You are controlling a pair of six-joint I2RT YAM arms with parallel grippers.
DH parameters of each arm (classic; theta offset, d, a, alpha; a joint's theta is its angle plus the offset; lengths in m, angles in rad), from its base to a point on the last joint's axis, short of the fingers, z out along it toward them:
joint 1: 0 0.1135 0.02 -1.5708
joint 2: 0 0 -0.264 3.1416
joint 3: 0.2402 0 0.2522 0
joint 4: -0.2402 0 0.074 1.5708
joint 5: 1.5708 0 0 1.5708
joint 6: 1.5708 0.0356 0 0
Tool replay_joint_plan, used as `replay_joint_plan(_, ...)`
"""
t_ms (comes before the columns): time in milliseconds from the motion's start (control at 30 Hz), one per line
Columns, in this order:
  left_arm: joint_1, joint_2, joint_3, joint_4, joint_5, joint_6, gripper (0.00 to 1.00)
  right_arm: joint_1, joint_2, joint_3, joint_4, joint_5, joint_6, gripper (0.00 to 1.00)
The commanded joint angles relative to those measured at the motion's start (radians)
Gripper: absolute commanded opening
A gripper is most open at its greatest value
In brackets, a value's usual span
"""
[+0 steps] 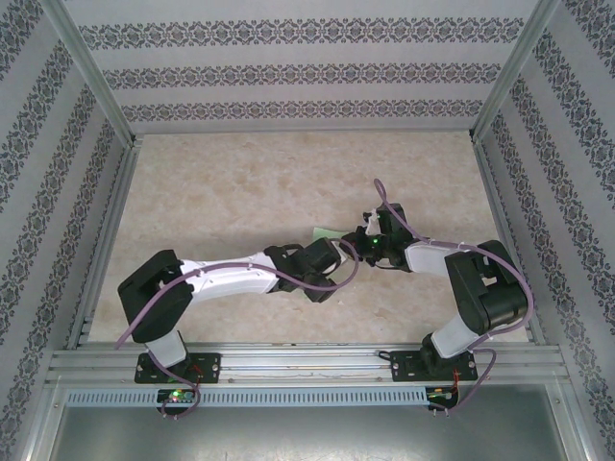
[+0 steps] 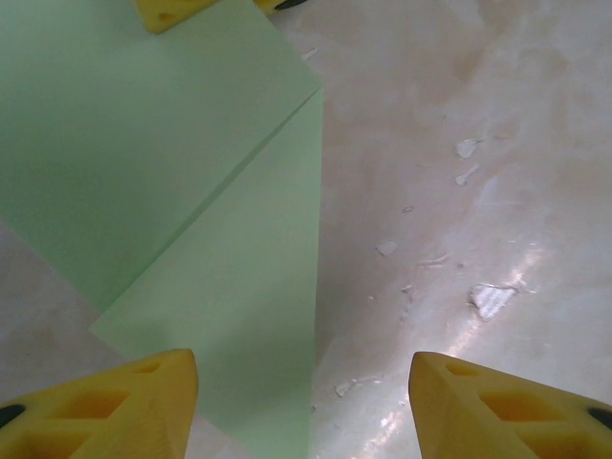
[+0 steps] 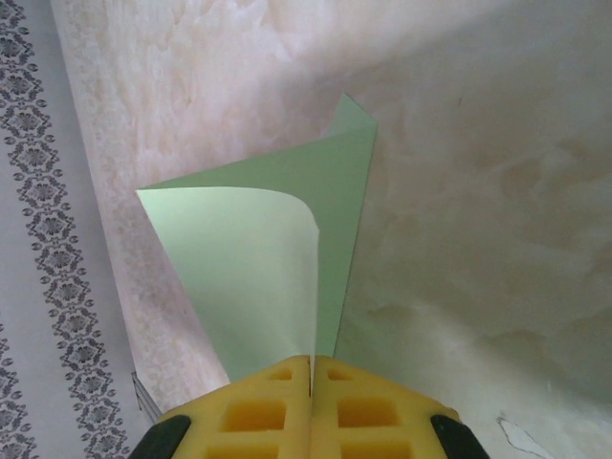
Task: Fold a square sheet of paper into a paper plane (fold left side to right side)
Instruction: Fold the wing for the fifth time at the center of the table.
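The light green sheet of paper (image 2: 143,163) lies on the table, with one layer folded over another along a slanted edge. In the top view only a corner of the paper (image 1: 327,231) shows between the two wrists. My left gripper (image 2: 304,402) is open, its yellow fingers (image 2: 115,406) spread wide just above the paper's near tip and the bare table. My right gripper (image 3: 312,368) is shut on a curled edge of the paper (image 3: 249,277), which is lifted off the table. Its yellow fingertips (image 2: 167,11) show at the far end of the sheet in the left wrist view.
The tabletop (image 1: 240,192) is pale marbled board with small white chips (image 2: 492,298) to the right of the paper. Patterned walls (image 1: 307,67) and aluminium rails (image 1: 307,363) box in the table. Both arms meet near the middle (image 1: 356,250).
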Motion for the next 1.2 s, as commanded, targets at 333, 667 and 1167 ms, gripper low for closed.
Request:
replay_joint_plan(333, -0.027, 0.112, 0.055, -0.036, -0.184, 0.074, 0.59, 0.024, 0.007, 0.046, -0.027, 0.021, 0.026, 0.00)
replay_joint_plan(667, -0.029, 0.144, 0.062, -0.028, -0.210, 0.083, 0.45, 0.035, 0.041, 0.063, -0.032, 0.023, 0.032, 0.00)
replay_joint_plan(1167, -0.029, 0.141, 0.047, -0.019, -0.212, 0.061, 0.15, 0.033, 0.031, 0.071, -0.067, 0.055, 0.009, 0.12)
